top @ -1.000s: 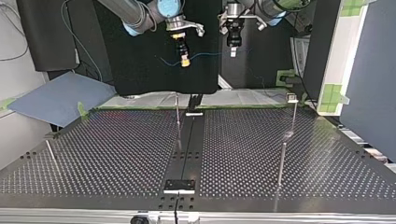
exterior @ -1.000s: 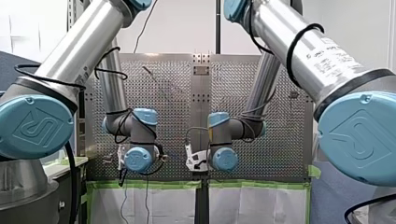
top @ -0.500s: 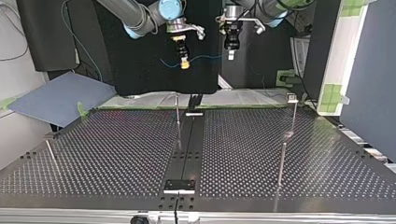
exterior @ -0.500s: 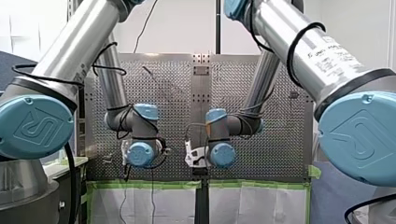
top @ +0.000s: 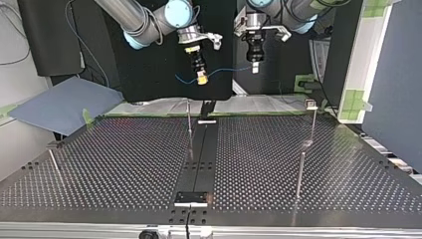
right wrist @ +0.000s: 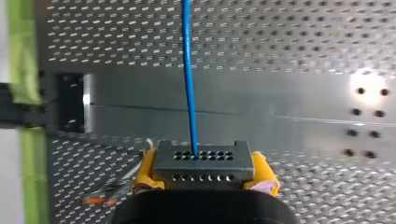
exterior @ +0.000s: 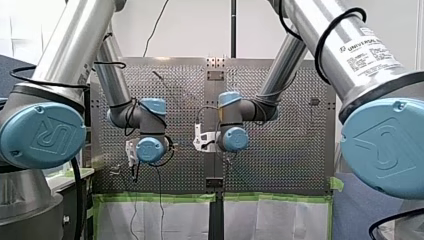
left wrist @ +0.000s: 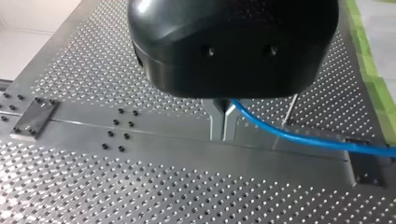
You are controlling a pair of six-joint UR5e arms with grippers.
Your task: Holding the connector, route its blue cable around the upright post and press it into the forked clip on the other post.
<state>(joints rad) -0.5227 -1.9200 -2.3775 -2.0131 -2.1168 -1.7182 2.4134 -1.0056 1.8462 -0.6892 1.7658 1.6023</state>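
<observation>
Holding connector (right wrist: 202,161) in right jaws — left jaws pinch blue cable (right wrist: 188,74)

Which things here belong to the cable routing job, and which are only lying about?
Belonging to the job: connector in my right claw; blue cable, also pinched by my left claw; upright post; post with a clip head.
Lying about: blue-grey sheet; green tape; short leaning rod.

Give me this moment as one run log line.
stage: cable not yet routed | right gripper: shut on connector | left gripper: shut on blue cable | blue cable: in air above perforated table
</observation>
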